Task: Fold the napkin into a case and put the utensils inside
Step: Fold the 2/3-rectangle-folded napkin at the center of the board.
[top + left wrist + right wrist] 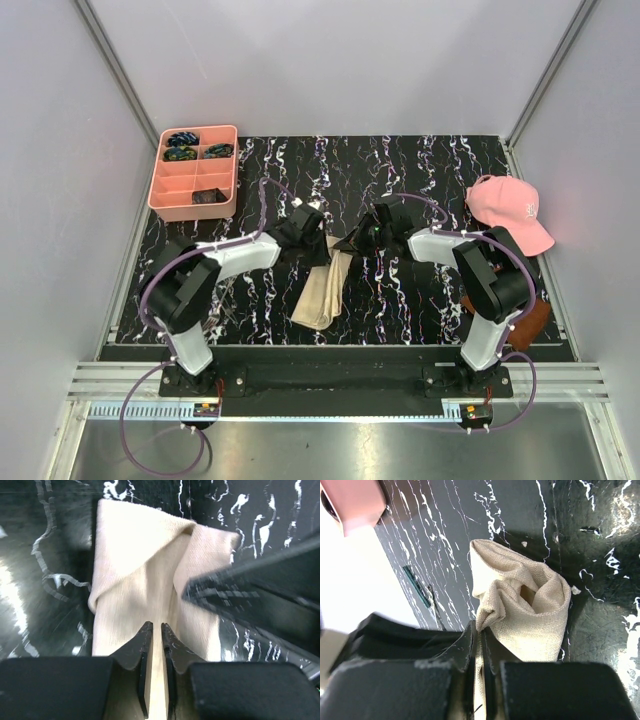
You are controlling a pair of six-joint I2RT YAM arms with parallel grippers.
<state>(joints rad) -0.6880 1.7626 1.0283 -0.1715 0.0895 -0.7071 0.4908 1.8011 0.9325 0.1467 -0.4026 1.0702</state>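
Observation:
The napkin (322, 290) is a beige cloth folded into a narrow strip in the middle of the black marbled table (420, 180). My left gripper (314, 244) hangs over its far end. In the left wrist view its jaws (156, 626) stand a narrow gap apart above the napkin (145, 565), with cloth showing through the gap. My right gripper (348, 244) is shut on a bunched fold at the napkin's (530, 610) edge, which runs in between its jaws (479, 627). Two slim long items (422, 592) lie at the far left; I cannot tell whether they are the utensils.
A pink compartment tray (193, 172) with small dark items stands at the back left. A pink cap (505, 208) lies at the right edge. A dark brown square (528, 320) lies partly under the right arm. Grey walls close in the table.

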